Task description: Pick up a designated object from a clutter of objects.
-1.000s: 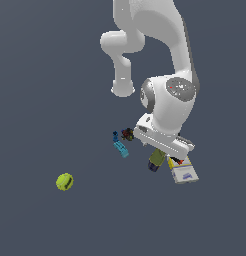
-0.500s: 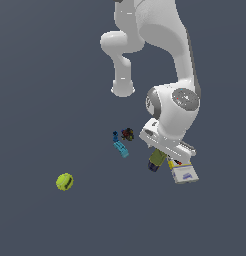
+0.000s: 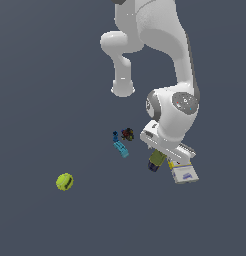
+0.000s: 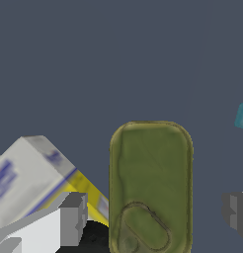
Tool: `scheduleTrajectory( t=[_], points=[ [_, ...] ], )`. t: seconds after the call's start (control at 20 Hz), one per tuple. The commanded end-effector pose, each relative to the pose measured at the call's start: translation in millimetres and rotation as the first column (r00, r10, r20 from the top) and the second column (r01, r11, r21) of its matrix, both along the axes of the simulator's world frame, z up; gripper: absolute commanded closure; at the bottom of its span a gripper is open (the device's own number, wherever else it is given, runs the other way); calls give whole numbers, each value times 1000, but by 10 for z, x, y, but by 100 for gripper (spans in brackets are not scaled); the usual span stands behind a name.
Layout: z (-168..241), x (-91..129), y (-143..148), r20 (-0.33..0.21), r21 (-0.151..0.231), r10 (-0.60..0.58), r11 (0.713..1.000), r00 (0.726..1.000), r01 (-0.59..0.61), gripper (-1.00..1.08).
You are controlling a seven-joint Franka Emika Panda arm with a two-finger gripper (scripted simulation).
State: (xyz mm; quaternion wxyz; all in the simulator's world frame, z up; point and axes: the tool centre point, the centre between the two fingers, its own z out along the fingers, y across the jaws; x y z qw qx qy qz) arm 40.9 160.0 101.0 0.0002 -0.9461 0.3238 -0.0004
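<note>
- Dark grey-blue desk [image 3: 55, 90] fills both views, plain and uniform.
- White Panda arm [image 3: 165, 75] reaches down from the top of the exterior view; wrist sits low over the clutter toward the exterior view's right.
- Can [image 4: 151, 185]: rounded-rectangular, olive-green top with pull-tab outline, seen top-down in the wrist view. In the exterior view it [image 3: 156, 160] pokes out just below the wrist, olive top with dark blue lower edge.
- Jaws [image 4: 153, 215]: wide open, one grey fingertip [image 4: 74, 217] on each side of the can, visible gap on both sides, nothing gripped.
- Flat white-yellow box [image 3: 184, 173] lies just beside the can, toward the exterior view's right; in the wrist view it [image 4: 29, 173] sits close to one fingertip.
- Light blue piece [image 3: 121, 148] on the desk near the can, toward the exterior view's left; a corner of it [image 4: 242, 116] shows at the wrist view's edge.
- Small dark object [image 3: 127, 133] next to the blue piece; too small to identify.
- Tennis ball [image 3: 64, 181], yellow-green, well apart from the rest, toward the exterior view's left.
</note>
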Motion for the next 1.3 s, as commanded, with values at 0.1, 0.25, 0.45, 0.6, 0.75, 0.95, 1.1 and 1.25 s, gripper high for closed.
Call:
scheduleTrajectory(
  t=[0.1, 0.25, 0.45, 0.6, 0.75, 0.95, 1.1, 1.25],
  points=[
    [-221, -12, 1, -1, 0, -1, 1000, 1000, 1, -92],
    [-351, -14, 0, -1, 0, -2, 1000, 1000, 2, -92],
    [-422, -4, 3, -1, 0, -3, 1000, 1000, 3, -92],
    [-424, -3, 4, -1, 0, -3, 1000, 1000, 3, 108],
    [-424, -3, 4, -1, 0, -3, 1000, 1000, 3, 108],
    [-424, -3, 4, -1, 0, -3, 1000, 1000, 3, 108],
    [-415, -3, 8, -1, 0, -2, 1000, 1000, 2, 108],
    [-374, 1, -18, -1, 0, -2, 1000, 1000, 2, 108]
  ],
)
